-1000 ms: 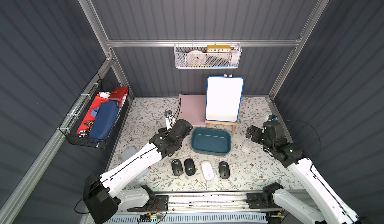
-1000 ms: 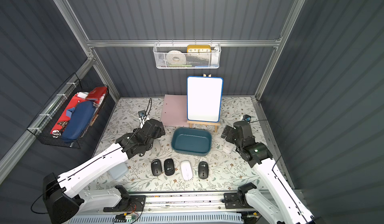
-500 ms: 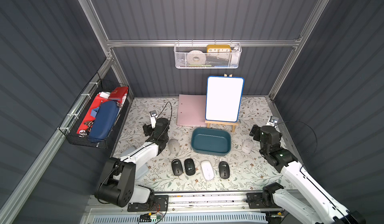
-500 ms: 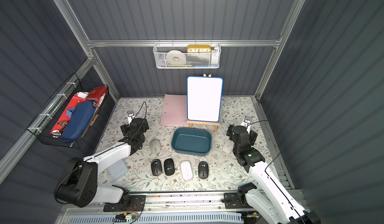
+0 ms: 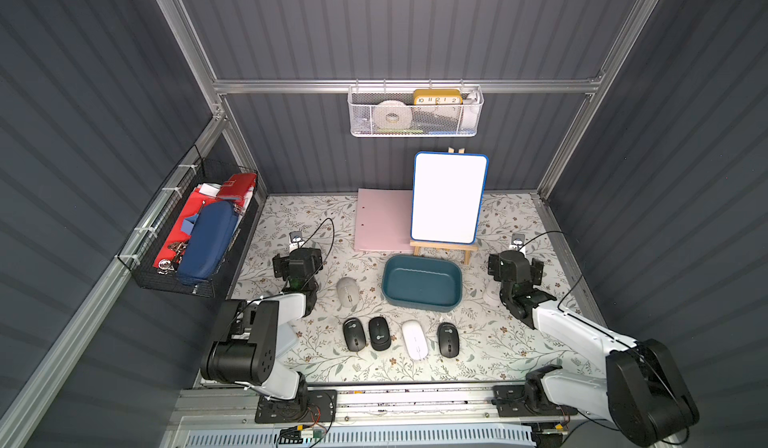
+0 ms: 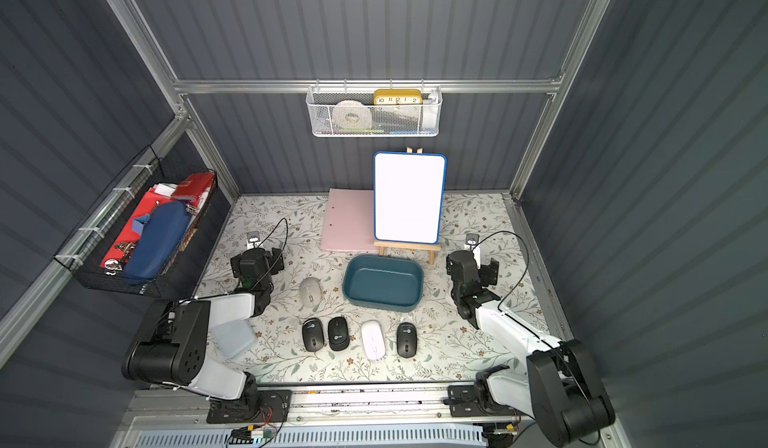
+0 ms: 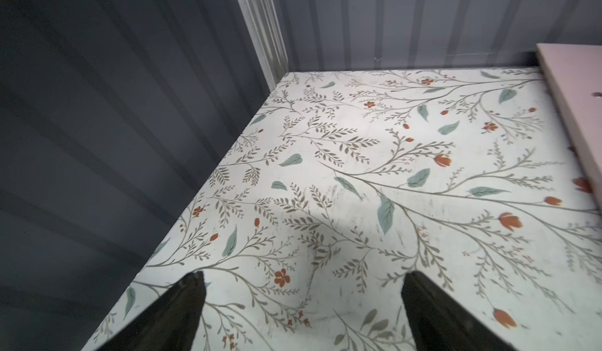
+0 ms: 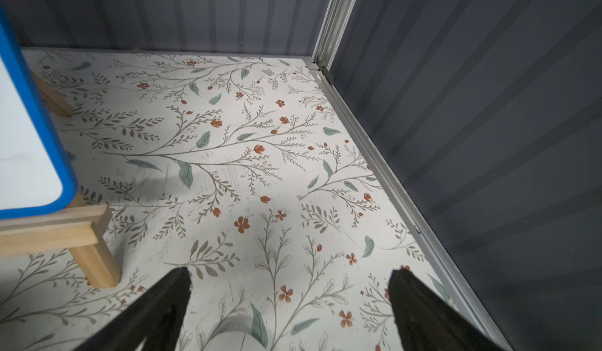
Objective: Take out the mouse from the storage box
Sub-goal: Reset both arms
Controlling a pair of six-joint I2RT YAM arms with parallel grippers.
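The teal storage box [image 5: 422, 281] [image 6: 382, 281] sits mid-table with nothing inside it. A grey mouse [image 5: 348, 292] [image 6: 311, 292] lies just left of the box. Three black mice [image 5: 354, 333] and a white mouse [image 5: 414, 339] lie in a row in front of it. Another pale mouse [image 5: 491, 294] [image 8: 228, 341] rests right of the box, partly under my right arm. My left gripper [image 5: 298, 264] [image 7: 306, 274] stands open over bare table, left of the grey mouse. My right gripper [image 5: 515, 265] [image 8: 291, 270] is open too, beyond the pale mouse, and holds nothing.
A whiteboard on a wooden easel [image 5: 449, 198] stands behind the box, beside a pink folder [image 5: 382, 225]. A black wire basket [image 5: 195, 234] hangs on the left wall and a white mesh basket [image 5: 415, 113] on the back wall. A translucent lid [image 6: 232, 338] lies front left.
Both arms have drawn back and folded towards the front. The left gripper moved left, away from the box, uncovering the grey mouse on the table.
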